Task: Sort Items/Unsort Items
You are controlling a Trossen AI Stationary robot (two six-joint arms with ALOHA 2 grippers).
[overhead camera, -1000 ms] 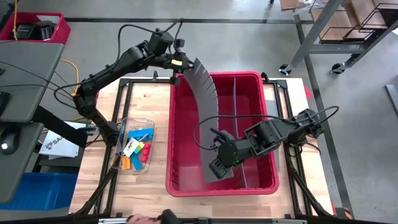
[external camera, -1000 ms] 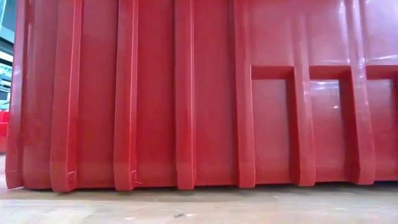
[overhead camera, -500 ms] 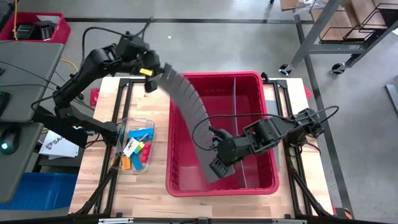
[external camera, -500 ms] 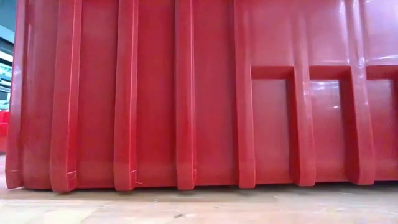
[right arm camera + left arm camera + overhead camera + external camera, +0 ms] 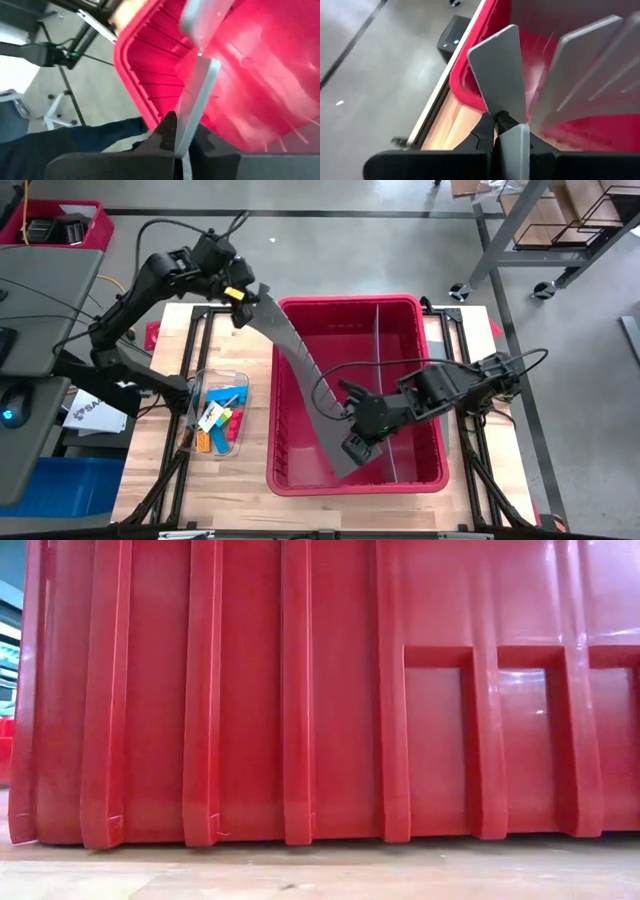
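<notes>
Items (image 5: 218, 420) for sorting are seen in a small clear tray (image 5: 236, 376) on the table (image 5: 250, 500), left of the large red bin (image 5: 355, 308); nothing among them is being handled. At the near end of the bin, the right gripper (image 5: 356, 448) is clamped shut on the near end of a long grey ribbed divider panel (image 5: 300, 370), above the bin. The panel runs away to the bin's far left corner, where the left gripper (image 5: 237, 302) is shut on its top edge. Since a second ago, the left arm has been swung outward to the left, so the panel's far end has been carried from over the bin's far rim to beyond its left rim; the left fingers have also closed fully. Judged from this, the divider is being lifted out or repositioned, and the sorting proper is not yet under way.
</notes>
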